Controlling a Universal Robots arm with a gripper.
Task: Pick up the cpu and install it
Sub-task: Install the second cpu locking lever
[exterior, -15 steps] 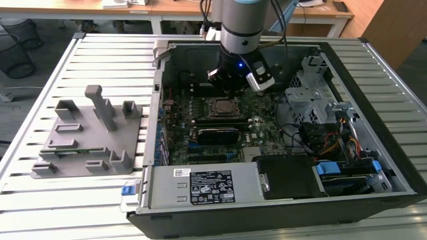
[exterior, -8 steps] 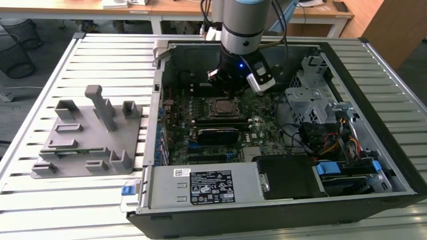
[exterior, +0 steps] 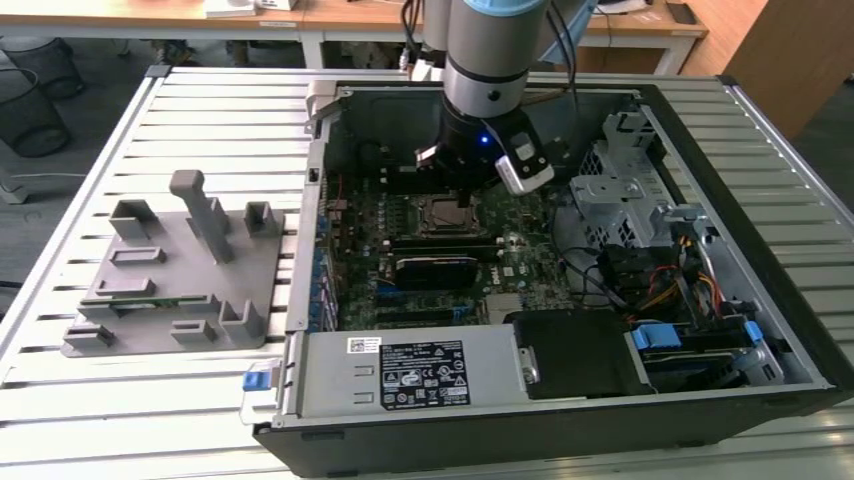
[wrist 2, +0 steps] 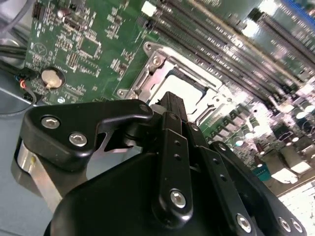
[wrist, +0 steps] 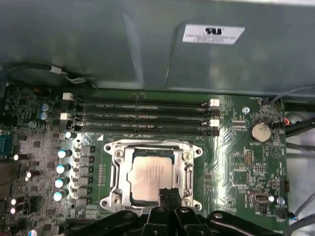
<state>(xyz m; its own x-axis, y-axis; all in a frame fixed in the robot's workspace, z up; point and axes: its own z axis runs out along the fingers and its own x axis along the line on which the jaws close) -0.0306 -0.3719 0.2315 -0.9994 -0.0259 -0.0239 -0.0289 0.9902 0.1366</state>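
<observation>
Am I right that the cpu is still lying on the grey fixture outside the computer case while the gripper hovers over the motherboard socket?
Not quite: the cpu is not on the grey fixture; the first wrist view shows it sitting in the motherboard socket inside the computer case. The rest holds: the gripper is over that socket.

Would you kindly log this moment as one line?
cpu: seated in socket | hand: just above cpu edge | grey fixture: outside case
</observation>
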